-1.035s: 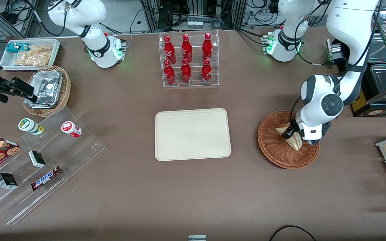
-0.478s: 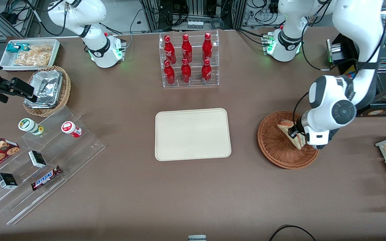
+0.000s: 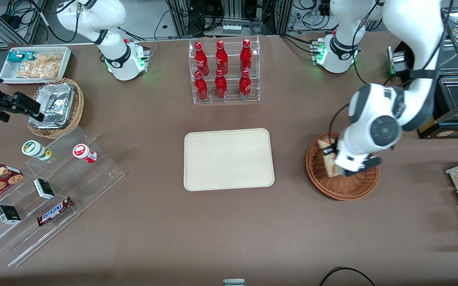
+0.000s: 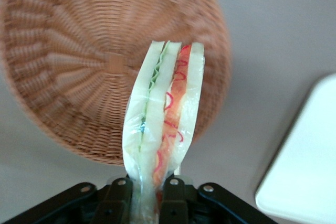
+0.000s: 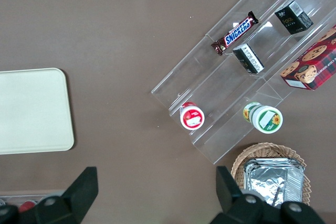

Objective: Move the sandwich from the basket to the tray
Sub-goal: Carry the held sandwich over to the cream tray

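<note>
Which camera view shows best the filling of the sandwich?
The left wrist view: the sandwich, pinched by the gripper, shows its green and red layers edge-on. The front view shows only a small part above the basket; the right wrist view shows none.

A triangular sandwich (image 4: 164,114) of pale bread with red and green filling is pinched at one end by the gripper (image 4: 149,195), lifted clear above a round reddish-brown wicker basket (image 3: 324,180). A flat cream tray (image 3: 228,159) with rounded corners lies nearby on the table.
</note>
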